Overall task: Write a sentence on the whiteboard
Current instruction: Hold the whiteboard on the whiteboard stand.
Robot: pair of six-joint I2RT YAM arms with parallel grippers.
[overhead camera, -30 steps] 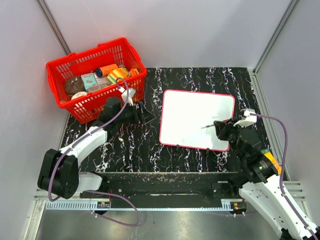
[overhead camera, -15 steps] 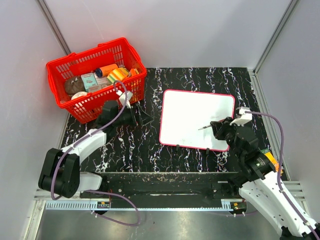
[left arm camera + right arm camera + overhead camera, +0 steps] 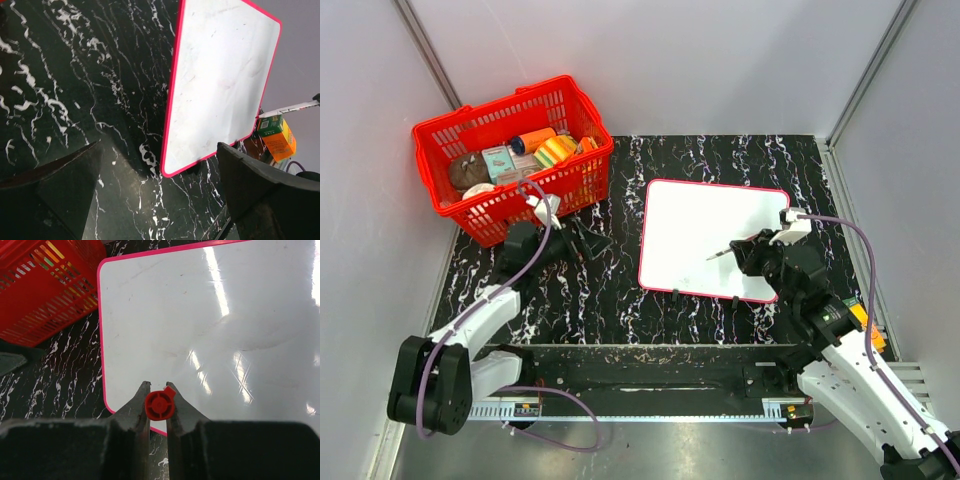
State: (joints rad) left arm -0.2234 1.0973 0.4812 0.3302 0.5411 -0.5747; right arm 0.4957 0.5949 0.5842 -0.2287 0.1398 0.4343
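Note:
The whiteboard (image 3: 715, 225) lies flat on the black marbled table, white with a pink-red edge. No sentence shows on it; I see only faint smudges. My right gripper (image 3: 748, 251) is shut on a marker (image 3: 723, 251), held over the board's near right part with the tip pointing left. The right wrist view shows the marker's red end (image 3: 160, 405) pinched between the fingers, above the whiteboard (image 3: 200, 325). My left gripper (image 3: 584, 243) is open and empty, well above the table left of the board. In the left wrist view the whiteboard (image 3: 220, 75) lies ahead of that gripper (image 3: 160, 200).
A red basket (image 3: 582, 172) with several items in it stands at the back left, close behind the left gripper; it also shows in the right wrist view (image 3: 40, 285). Grey walls enclose the table on three sides.
My left arm has drawn back to the left, away from the board. My right gripper has moved left, further over the board, with the marker in it.

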